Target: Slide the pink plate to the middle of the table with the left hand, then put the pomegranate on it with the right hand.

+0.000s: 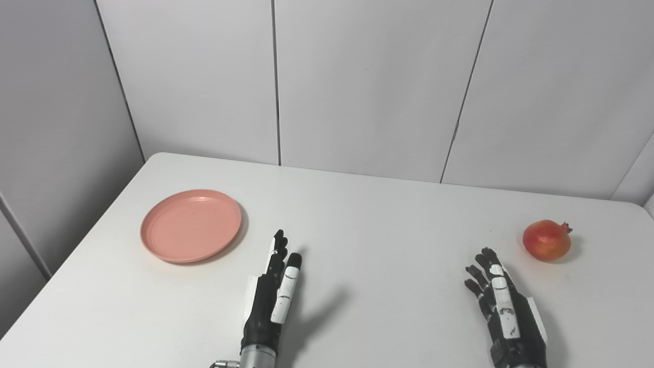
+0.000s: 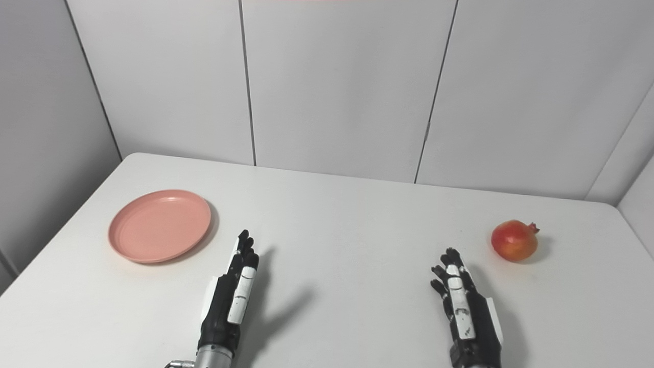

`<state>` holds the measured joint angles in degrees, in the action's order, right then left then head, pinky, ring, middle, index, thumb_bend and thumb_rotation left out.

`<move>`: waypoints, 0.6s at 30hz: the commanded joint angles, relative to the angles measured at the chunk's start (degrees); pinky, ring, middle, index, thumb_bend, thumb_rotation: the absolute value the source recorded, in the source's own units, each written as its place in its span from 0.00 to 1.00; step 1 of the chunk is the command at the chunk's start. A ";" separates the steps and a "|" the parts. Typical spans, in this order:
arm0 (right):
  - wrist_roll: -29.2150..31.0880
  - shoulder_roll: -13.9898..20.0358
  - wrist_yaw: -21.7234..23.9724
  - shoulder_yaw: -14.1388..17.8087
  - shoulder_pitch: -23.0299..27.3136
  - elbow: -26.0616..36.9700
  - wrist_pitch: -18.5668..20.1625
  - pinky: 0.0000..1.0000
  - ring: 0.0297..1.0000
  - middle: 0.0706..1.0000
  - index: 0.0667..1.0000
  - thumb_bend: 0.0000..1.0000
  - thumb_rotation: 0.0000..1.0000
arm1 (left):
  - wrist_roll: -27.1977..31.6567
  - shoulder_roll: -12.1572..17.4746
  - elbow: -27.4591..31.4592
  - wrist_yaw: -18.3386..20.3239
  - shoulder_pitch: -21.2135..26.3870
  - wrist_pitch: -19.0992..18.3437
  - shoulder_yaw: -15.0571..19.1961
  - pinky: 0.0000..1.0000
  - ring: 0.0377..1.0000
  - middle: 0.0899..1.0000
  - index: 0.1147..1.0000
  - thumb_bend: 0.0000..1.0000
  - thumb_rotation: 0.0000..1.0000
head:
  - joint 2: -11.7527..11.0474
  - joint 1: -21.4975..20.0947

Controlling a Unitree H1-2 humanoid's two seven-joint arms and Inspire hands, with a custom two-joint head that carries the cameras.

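Observation:
A round pink plate (image 1: 191, 225) lies flat on the left part of the white table (image 1: 368, 220). It holds nothing. A red-orange pomegranate (image 1: 546, 239) rests on the table at the far right. My left hand (image 1: 273, 296) hovers near the front edge, right of the plate and apart from it, fingers straight and open. My right hand (image 1: 498, 301) is open too, fingers spread, just short of the pomegranate and to its left, not touching it.
Grey wall panels (image 1: 368, 87) stand close behind the table's far edge and along the left side. The table's rounded corners show at back left and back right.

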<state>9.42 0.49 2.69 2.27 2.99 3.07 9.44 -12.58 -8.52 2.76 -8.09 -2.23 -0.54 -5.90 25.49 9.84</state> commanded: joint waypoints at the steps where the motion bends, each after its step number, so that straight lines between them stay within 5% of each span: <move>1: 0.55 0.30 0.60 0.32 -0.39 -2.26 -0.17 1.00 0.91 0.93 0.92 0.72 0.84 | 0.06 -1.09 -2.77 -0.42 0.57 2.08 -1.00 1.00 0.99 0.99 1.00 0.66 1.00 | -0.73 0.45; 18: 0.57 -0.20 0.87 0.52 -0.15 -4.26 -0.82 1.00 0.90 0.92 0.92 0.67 0.83 | 0.96 -1.28 -4.47 -0.61 0.56 4.14 -0.44 1.00 0.99 0.99 1.00 0.65 1.00 | -2.40 0.66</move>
<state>10.06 0.64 4.02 2.83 3.89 0.38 6.68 -12.27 -9.53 0.43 -8.14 -0.73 1.14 -6.36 23.03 10.46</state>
